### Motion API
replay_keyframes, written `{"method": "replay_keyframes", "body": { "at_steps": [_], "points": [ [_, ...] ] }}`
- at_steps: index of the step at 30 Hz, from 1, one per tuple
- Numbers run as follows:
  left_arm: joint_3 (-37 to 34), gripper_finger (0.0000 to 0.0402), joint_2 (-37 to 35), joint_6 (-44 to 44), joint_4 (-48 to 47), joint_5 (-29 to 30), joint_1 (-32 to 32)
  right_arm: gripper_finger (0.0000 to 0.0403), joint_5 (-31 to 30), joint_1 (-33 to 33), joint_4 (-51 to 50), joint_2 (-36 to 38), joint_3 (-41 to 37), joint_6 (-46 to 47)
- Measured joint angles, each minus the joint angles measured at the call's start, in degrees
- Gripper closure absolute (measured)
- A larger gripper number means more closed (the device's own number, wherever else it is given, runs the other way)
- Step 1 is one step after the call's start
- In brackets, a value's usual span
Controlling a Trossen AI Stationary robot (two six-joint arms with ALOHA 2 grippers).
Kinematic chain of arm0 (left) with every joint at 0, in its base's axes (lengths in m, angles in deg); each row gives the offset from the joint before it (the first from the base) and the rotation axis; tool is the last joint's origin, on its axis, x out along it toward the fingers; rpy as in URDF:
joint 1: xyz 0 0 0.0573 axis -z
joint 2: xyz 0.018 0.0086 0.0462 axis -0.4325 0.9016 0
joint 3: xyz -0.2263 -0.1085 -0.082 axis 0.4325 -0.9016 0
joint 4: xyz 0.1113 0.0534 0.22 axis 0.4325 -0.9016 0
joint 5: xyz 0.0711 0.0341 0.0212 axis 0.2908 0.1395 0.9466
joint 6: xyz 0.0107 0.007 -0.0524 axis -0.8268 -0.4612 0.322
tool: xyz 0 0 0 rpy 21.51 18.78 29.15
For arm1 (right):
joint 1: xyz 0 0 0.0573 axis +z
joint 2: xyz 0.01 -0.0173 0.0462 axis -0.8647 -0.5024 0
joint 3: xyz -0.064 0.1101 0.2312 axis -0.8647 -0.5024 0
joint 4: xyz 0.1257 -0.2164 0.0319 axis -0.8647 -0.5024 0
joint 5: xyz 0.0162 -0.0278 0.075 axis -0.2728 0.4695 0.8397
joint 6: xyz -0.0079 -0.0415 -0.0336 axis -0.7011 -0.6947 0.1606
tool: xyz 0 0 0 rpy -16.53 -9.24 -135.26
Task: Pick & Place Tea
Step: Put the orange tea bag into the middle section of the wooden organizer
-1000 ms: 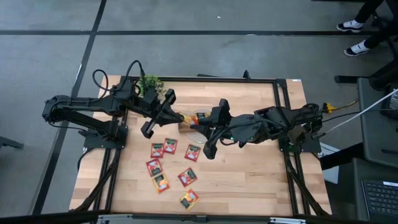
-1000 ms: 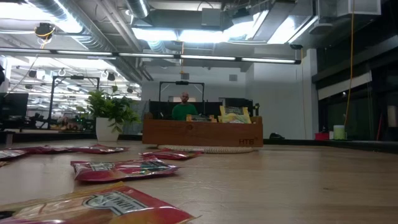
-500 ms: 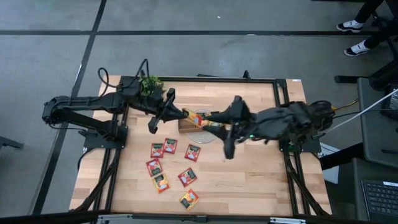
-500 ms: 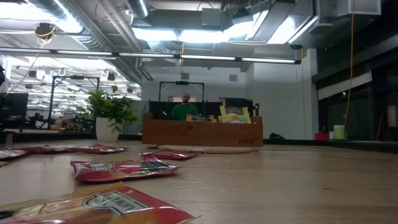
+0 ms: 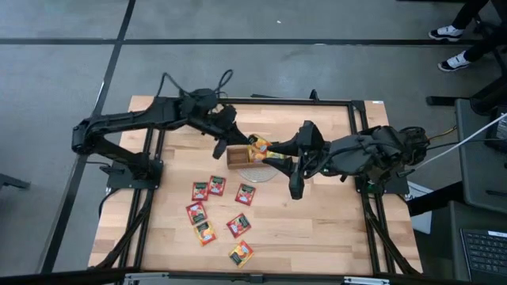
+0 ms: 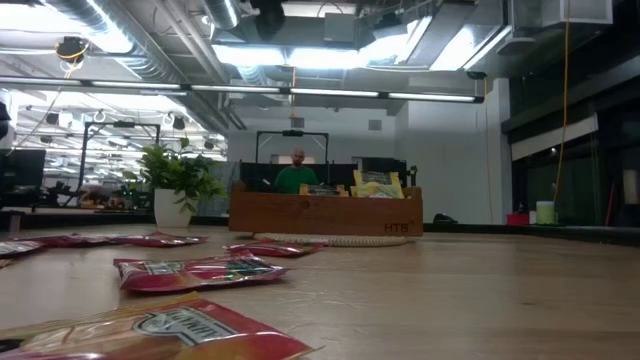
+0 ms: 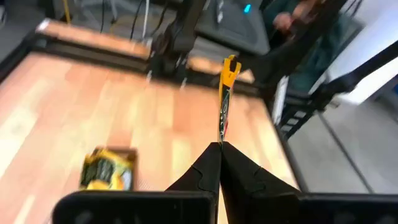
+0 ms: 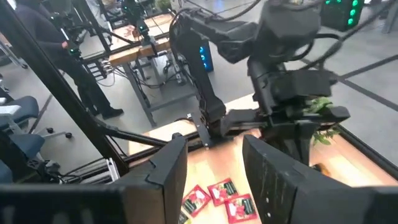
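My left gripper (image 5: 242, 142) reaches in from the table's left, over the left end of the brown wooden tray (image 5: 235, 157), and is shut on an orange-yellow tea sachet (image 7: 225, 93). The left wrist view shows the sachet edge-on, and from above it is a narrow strip (image 5: 255, 145). My right gripper (image 8: 214, 168) stands open just right of the sachet, above the tray (image 6: 325, 213), with nothing between its fingers. Several red and orange sachets (image 5: 207, 188) lie flat on the table in front of the tray. My left gripper pinches the sachet's near edge (image 7: 222, 138) between its two fingers. The fingers come from the table's left, slanting slightly down. The sachet sticks out beyond the fingertips on edge, lifted clear of the tray and the table.
A potted plant (image 6: 178, 180) stands left of the tray at the far edge. Yellow sachets (image 7: 109, 169) fill one tray compartment. Loose sachets (image 6: 200, 270) lie across the near left of the table. People (image 8: 62, 62) stand beyond the table.
My left arm has swung toward the far edge, and its gripper has tipped down. It has carried the sachet a little toward the table's right edge. My right gripper has drawn back from the tray's left end toward the right edge and has risen a little.
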Motion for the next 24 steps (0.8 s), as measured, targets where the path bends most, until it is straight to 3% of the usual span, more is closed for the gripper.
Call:
{"method": "replay_keyframes", "body": {
  "at_steps": [14,24],
  "points": [
    [11.38,0.0399,15.68,-11.92,-18.12,0.39,-4.88,0.0247,-0.01,0.0,-4.45,0.0,0.0,1.44],
    [13.78,0.0399,24.46,-17.06,-22.42,1.56,-6.25,0.0247,-0.01,0.0,-4.96,0.0,0.0,2.44]
  ]
}}
